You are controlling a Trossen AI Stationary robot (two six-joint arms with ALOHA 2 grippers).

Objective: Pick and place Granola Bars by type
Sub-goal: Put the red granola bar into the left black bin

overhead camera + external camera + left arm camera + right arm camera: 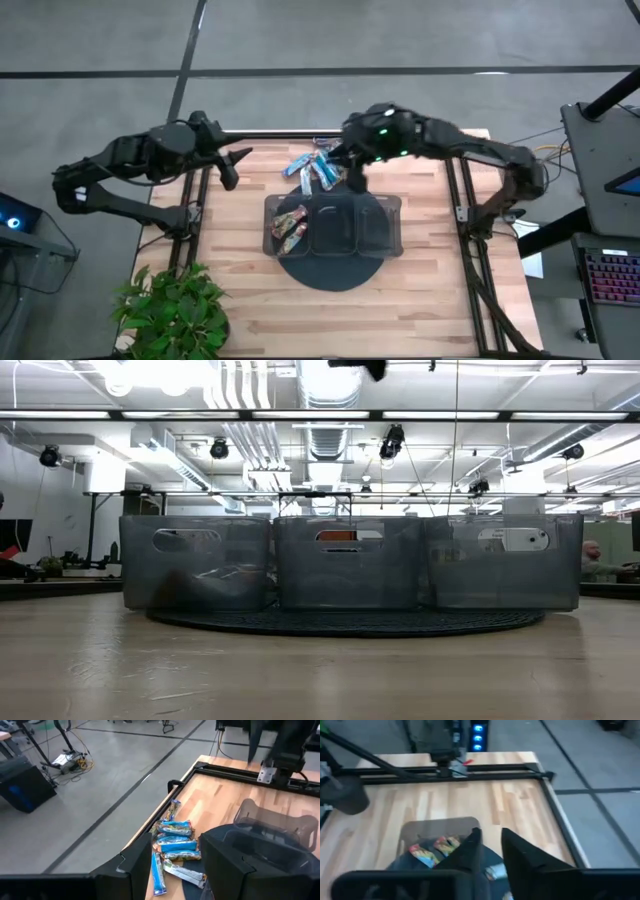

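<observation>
Shiny blue bars [175,842], reddish ones [290,226] in tray [385,205]

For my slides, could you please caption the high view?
Right gripper hovers by loose granola bars; reddish bars fill the tray's left compartment.

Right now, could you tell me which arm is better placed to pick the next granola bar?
Probably the right: its pincer hangs beside the loose blue bars, while the left pincer waits farther off.
</observation>
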